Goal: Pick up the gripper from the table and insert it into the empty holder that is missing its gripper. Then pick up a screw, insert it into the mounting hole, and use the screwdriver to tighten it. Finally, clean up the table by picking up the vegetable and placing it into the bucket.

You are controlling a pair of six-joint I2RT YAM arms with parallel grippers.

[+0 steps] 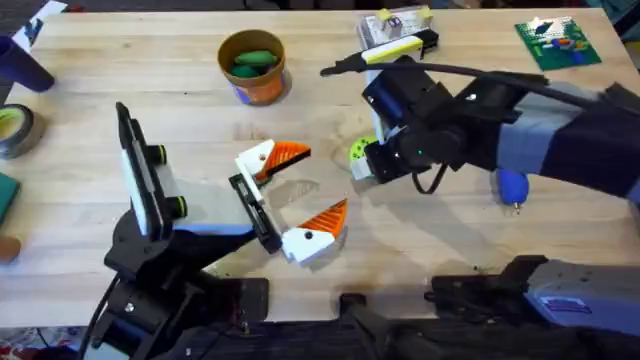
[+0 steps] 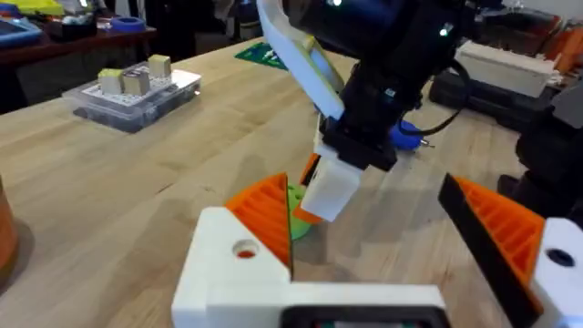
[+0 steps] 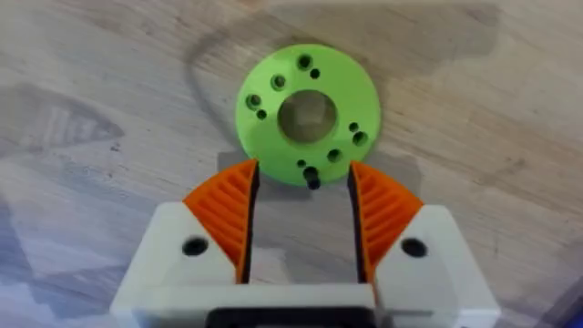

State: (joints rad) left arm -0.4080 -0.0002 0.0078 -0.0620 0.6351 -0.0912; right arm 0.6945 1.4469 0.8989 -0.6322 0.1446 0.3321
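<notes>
A lime-green disc with screw holes and a centre hole lies flat on the table mid-right. My right gripper [image 1: 362, 168] [image 3: 305, 187] hovers right over it, open, its orange pads [image 3: 228, 210] flanking the disc's near edge without gripping it. The bucket [image 1: 252, 65], yellow-rimmed and orange, stands at the back centre with a dark green lump inside. The blue screwdriver [image 1: 512, 185] [image 2: 405, 137] lies partly under the right arm. My left gripper [image 1: 292, 195] [image 2: 369, 214] rests wide open and empty left of the disc. The loose gripper and holder are out of view; a black screw stands in a hole at the disc's near edge.
A clear box [image 1: 395, 25] [image 2: 137, 91] and a white-yellow piece [image 1: 400, 48] sit at the back. A green circuit board [image 1: 558, 42] lies back right. A tape roll [image 1: 15, 130] and dark blue cup [image 1: 20, 60] stand at the left edge.
</notes>
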